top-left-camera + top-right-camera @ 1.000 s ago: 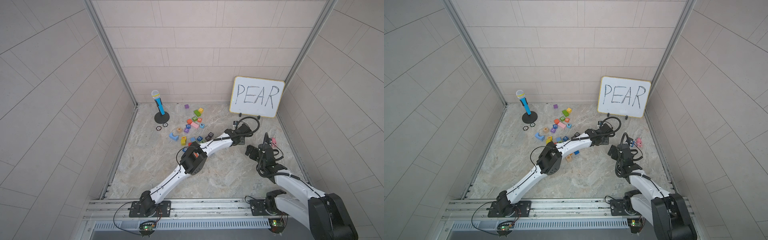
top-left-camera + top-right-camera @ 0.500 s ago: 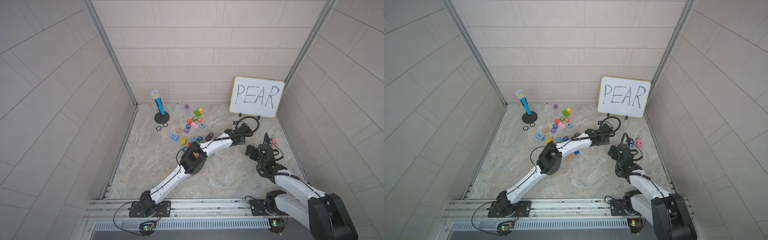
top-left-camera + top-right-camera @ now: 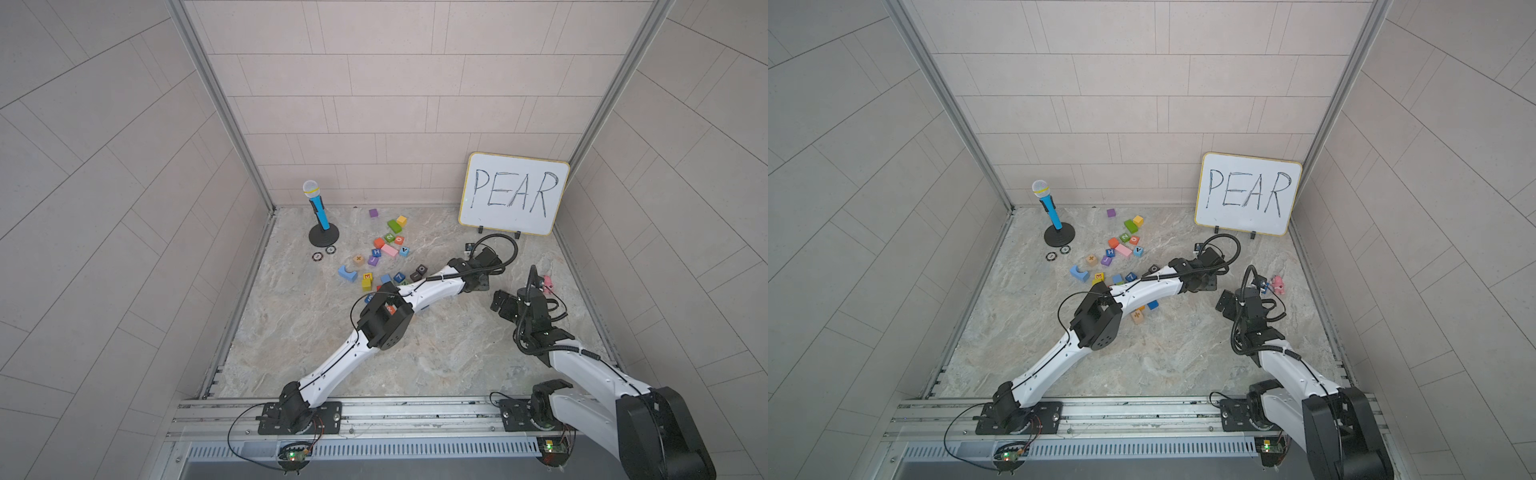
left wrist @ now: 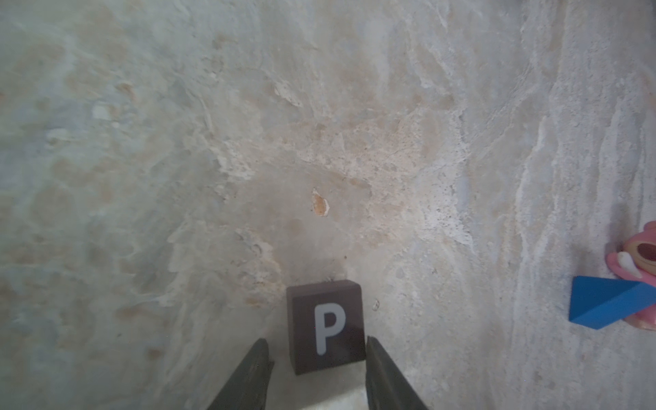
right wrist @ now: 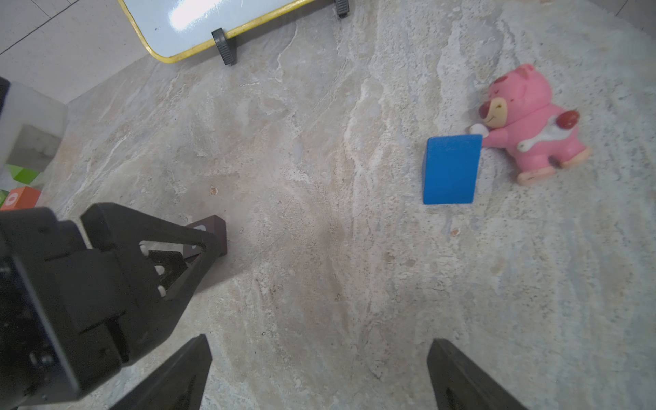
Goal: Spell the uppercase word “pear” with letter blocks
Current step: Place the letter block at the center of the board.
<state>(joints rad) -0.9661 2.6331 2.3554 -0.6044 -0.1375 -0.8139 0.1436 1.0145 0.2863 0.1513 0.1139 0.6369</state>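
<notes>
A dark block with a white P rests on the stone floor between the fingers of my left gripper. The jaws stand slightly apart from it, with a clear gap at one finger, so the gripper is open. In the right wrist view the left gripper covers most of the P block. The yellow E block and the light blue A block lie in the pile at the back left. My right gripper hovers wide open over bare floor, just right of the left gripper.
A whiteboard reading PEAR stands at the back right. A pink bear toy and a blue wedge block lie by the right wall. A toy microphone on a stand and several other coloured blocks are at the back left.
The left gripper's jaws have parted a little round the P block. Both arms stay where they were.
</notes>
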